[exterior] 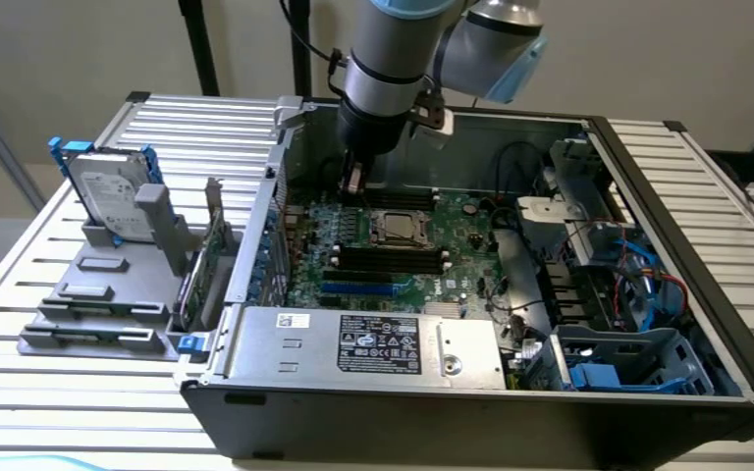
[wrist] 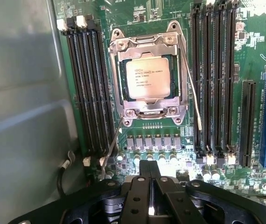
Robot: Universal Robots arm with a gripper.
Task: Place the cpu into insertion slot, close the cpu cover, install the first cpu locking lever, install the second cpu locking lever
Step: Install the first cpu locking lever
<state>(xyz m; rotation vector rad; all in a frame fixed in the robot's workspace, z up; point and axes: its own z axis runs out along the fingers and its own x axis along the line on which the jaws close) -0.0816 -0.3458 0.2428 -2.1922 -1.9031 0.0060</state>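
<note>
The end effector [wrist: 150,171] is closed: its two black fingers [wrist: 140,196] meet with nothing between them. In the exterior view it hangs inside the open black computer case [exterior: 482,417], just over the far edge of the green circuit board [exterior: 466,218]. The case stands on a slatted metal surface [exterior: 698,167].

The small, flat, pale tan-silver square cpu [wrist: 147,78] is seated in the dark square insertion slot [wrist: 175,81]. The thin silvery metal cpu cover [wrist: 144,45] lies flat over the slot, and its central window exposes the printed top of the cpu.

Two thin silvery wire locking levers are visible. The first lever [wrist: 194,100] runs along one side of the slot, beside a bank of long black memory slots [wrist: 214,79]. The second lever [wrist: 114,142] angles away from a slot corner toward the end effector. Neither lever is latched.

The end effector touches neither lever; the second lever is nearest to it.
</note>
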